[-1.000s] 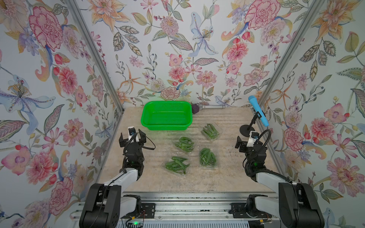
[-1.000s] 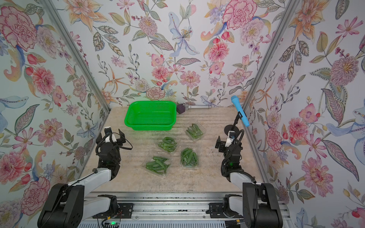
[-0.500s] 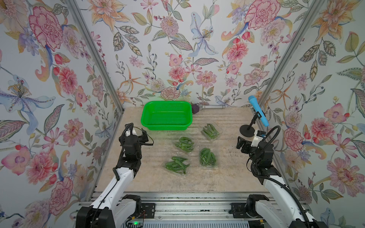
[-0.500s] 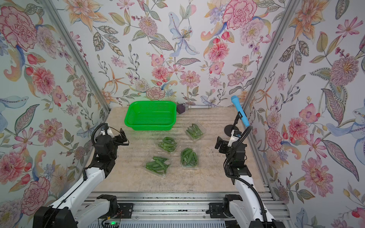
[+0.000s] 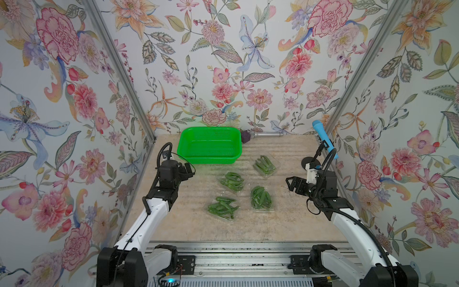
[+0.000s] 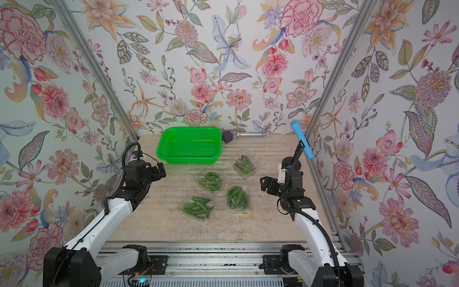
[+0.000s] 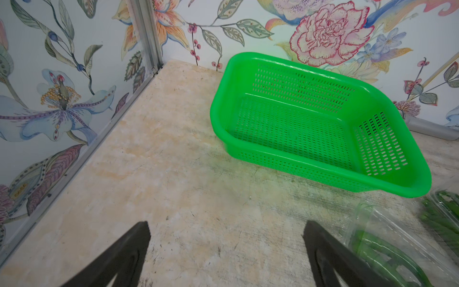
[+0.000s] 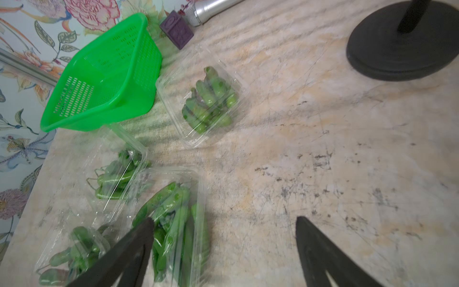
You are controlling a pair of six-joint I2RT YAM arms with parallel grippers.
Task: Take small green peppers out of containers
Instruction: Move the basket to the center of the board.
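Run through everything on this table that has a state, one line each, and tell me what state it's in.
Four clear plastic clamshell containers, lids look shut, filled.
Small green peppers, all inside those containers.
Bright green perforated plastic basket, upright, empty.
Left gripper, open, holding nothing.
Right gripper, open, holding nothing.
Blue microphone, leaning in its black stand.
Silver microphone, lying flat.

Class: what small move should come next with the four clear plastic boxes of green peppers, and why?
Probably the right gripper should ease toward the lid of the nearest clear plastic clamshell box: its jaws stand open and empty, the box looks shut over its slim green peppers, and the green perforated basket holds nothing.
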